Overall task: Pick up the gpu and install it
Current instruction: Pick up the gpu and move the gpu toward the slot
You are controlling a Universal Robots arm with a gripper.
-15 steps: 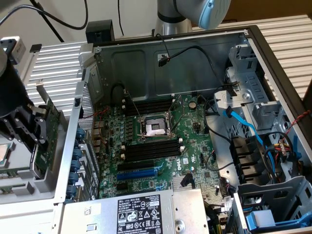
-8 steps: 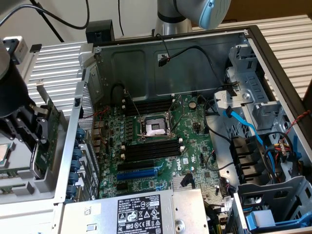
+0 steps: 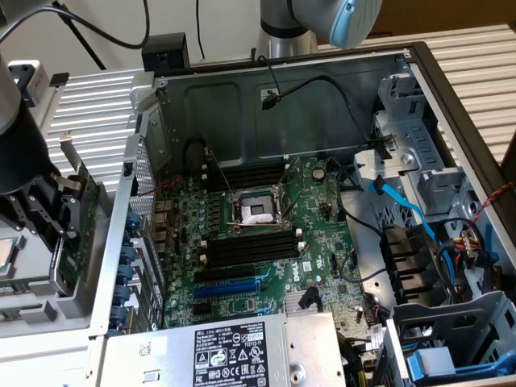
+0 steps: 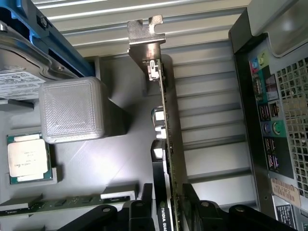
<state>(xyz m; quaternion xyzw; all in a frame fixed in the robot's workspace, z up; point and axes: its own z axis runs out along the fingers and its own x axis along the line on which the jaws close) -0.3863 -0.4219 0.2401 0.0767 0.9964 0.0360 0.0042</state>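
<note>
The gpu (image 4: 169, 120) stands on edge in a grey parts tray (image 4: 115, 159), outside the open computer case. Its silver end bracket (image 4: 147, 43) points away from the wrist, and its black cooler (image 4: 161, 202) carries white lettering. My gripper (image 4: 166, 192) straddles the card, one black finger against each face, shut on it. In the exterior view the gripper (image 3: 68, 218) and the gpu (image 3: 87, 197) are at the far left, beside the case's rear wall. The large green motherboard (image 3: 266, 258) lies inside the case, with a blue slot (image 3: 228, 286) near its front.
The tray also holds a processor chip (image 4: 28, 159), a grey printed block (image 4: 72, 110), a memory stick (image 4: 62, 202) and a hard drive (image 4: 19, 77). The case's rear port panel (image 4: 269, 130) is close beside the card. A power supply (image 3: 226, 351), blue cables (image 3: 411, 214) and drive cages crowd the case.
</note>
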